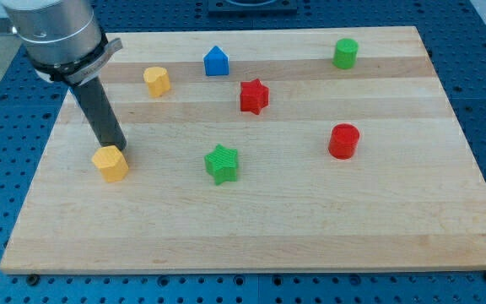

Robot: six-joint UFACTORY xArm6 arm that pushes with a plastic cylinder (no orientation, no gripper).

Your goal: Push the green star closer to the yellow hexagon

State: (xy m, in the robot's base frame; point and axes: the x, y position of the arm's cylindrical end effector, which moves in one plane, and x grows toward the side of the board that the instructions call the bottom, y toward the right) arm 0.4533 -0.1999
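My tip (116, 148), the lower end of the straight dark rod, stands at the view's left side of the pale wooden board (251, 236), and it holds nothing, being a bare rod that clamps on no block. Just below it, at its foot, lies the yellow-orange hexagon-like block (110, 163); the rod's end seems to touch this block's upper edge, though the angle makes it hard to tell contact from a very small gap. Up and a little to the right of my tip sits a second yellow block (157, 81), its shape not quite clear but roughly hexagonal or heart-like, well apart from the rod's end. Further right and near the board's top edge is the blue block with a peaked, house-like top (216, 61). To the right of my tip and slightly lower, across a stretch of bare wood, rests the green star block (222, 163), roughly level with the nearer yellow block and apart from it. Above the green star lies the red star block (254, 95). Far to the right stands the red cylinder (343, 141), and farthest from my tip, near the top right corner, the green cylinder (345, 53).
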